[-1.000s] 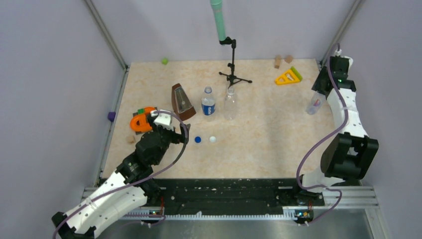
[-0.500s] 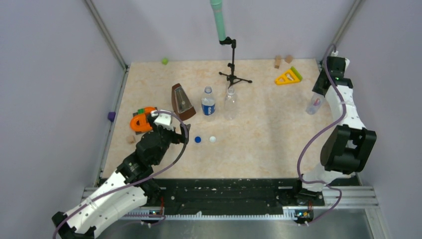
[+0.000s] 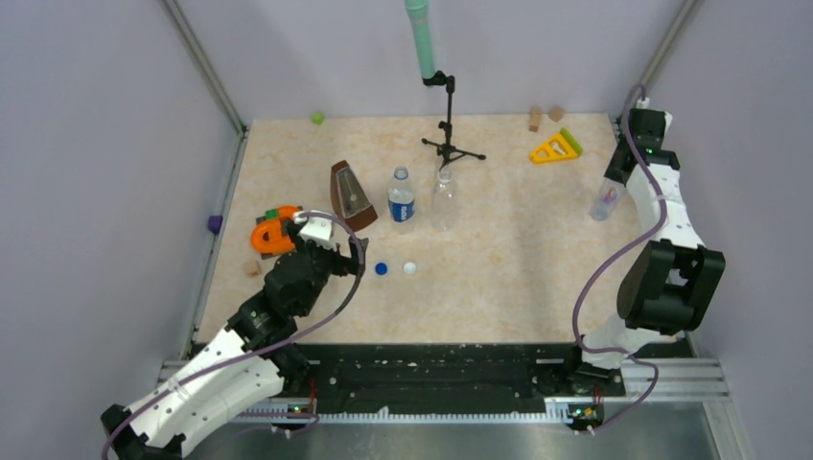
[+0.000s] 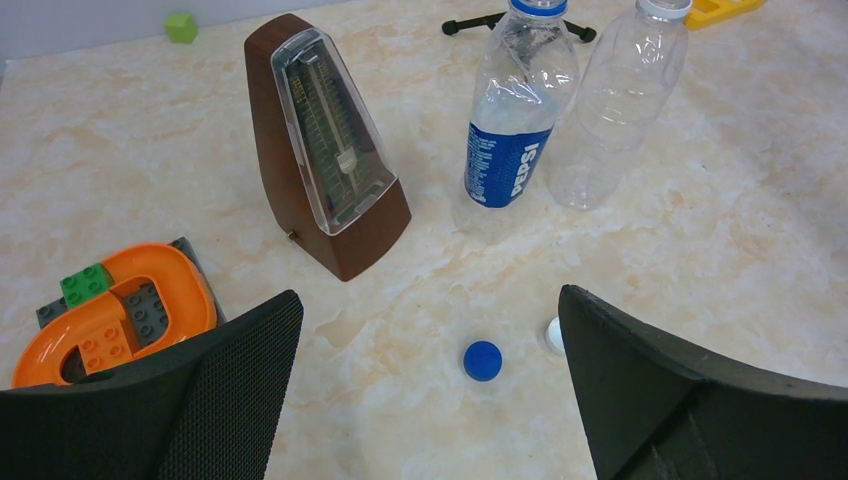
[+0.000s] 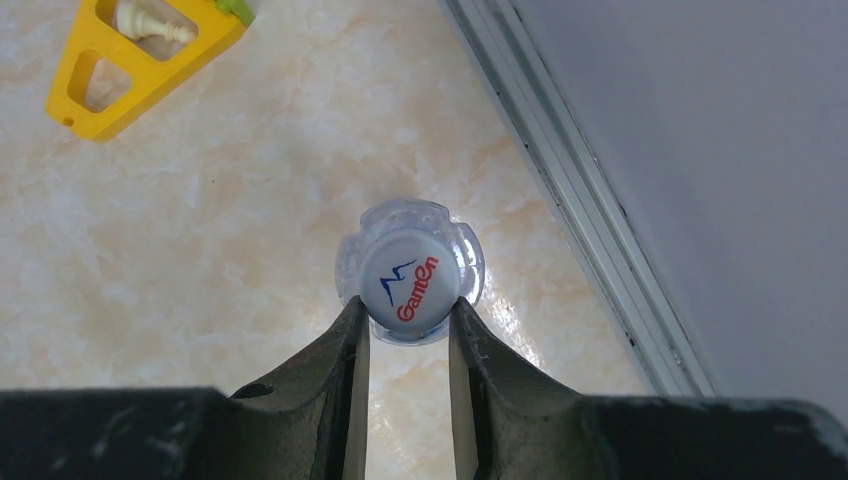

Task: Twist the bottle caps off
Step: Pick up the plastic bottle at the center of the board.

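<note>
Bottle caps sat in two places. A blue cap (image 4: 483, 360) and a loose white cap (image 4: 553, 335) lay side by side on the table (image 3: 518, 278), slightly apart. They were in front of a labelled bottle (image 4: 508, 150) and a clear bottle (image 4: 612, 110), which stood upright just beside each other. A printed white cap (image 5: 411, 278) sat on top of a third bottle (image 3: 605, 203), which stood near the table's right edge, well apart from the other two. All three bottles looked see-through; I could not tell whether any held liquid.

A yellow triangular frame (image 5: 110, 70) near the back held a white chess piece (image 5: 150, 25) in one opening. An orange loop (image 4: 120, 320) at the left had a green brick (image 4: 85, 283) touching its outer side.

The right arm reached along the right edge toward the back, with its wrist pointing down over the third bottle. The right fingers (image 5: 345, 380) were pinched onto the printed white cap from both sides.

The left arm stretched from its base toward the middle of the table, its wrist high and angled forward. The left fingers (image 4: 230, 390) were spread wide above the table with nothing in them. In the wrist view the blue cap showed between them, and a metronome (image 4: 330, 170) stood beyond.
</note>
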Available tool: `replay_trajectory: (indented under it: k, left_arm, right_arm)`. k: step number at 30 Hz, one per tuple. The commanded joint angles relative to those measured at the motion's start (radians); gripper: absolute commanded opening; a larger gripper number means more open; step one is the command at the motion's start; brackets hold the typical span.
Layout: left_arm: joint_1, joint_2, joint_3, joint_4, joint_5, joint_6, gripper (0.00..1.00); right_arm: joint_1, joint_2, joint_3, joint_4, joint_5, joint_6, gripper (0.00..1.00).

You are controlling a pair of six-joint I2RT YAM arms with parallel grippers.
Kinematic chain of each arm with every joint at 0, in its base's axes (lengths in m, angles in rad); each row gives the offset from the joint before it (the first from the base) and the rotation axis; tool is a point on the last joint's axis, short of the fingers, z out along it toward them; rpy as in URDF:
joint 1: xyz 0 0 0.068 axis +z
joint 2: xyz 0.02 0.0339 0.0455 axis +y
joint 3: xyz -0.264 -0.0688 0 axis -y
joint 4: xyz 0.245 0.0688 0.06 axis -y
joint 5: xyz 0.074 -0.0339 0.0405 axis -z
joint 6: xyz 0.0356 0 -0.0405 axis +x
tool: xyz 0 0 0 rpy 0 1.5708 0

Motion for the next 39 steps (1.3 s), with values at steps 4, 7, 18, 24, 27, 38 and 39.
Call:
replay_trajectory:
  k: [4,7,18,24,27,38,39]
  left_arm:
    - [0.005,0.007,-0.004,0.044,0.004,-0.004,0.99]
    - [0.005,0.006,-0.008,0.047,0.004,-0.004,0.99]
    - [0.005,0.002,-0.007,0.046,0.003,0.001,0.99]
    - [0.005,-0.004,-0.009,0.043,0.0,-0.006,0.99]
    - [0.005,-0.008,-0.009,0.041,-0.004,-0.003,0.99]
    - [0.005,0.001,-0.003,0.046,0.004,-0.007,0.99]
    - [0.005,0.0,-0.002,0.047,0.006,-0.008,0.99]
  right_arm:
    - [-0.013,-0.039,0.03,0.019,-0.016,-0.018,0.16]
    - [-0.013,-0.038,0.033,0.016,-0.005,-0.021,0.27]
    - [-0.013,-0.038,0.028,0.022,0.037,-0.026,0.4]
    - [-0.013,-0.026,0.031,0.017,0.065,-0.035,0.4]
    - [-0.013,-0.023,0.031,0.015,0.069,-0.036,0.4]
    - [-0.013,-0.034,0.026,0.021,0.022,-0.041,0.15]
    - [-0.013,-0.04,0.025,0.022,0.014,-0.041,0.14]
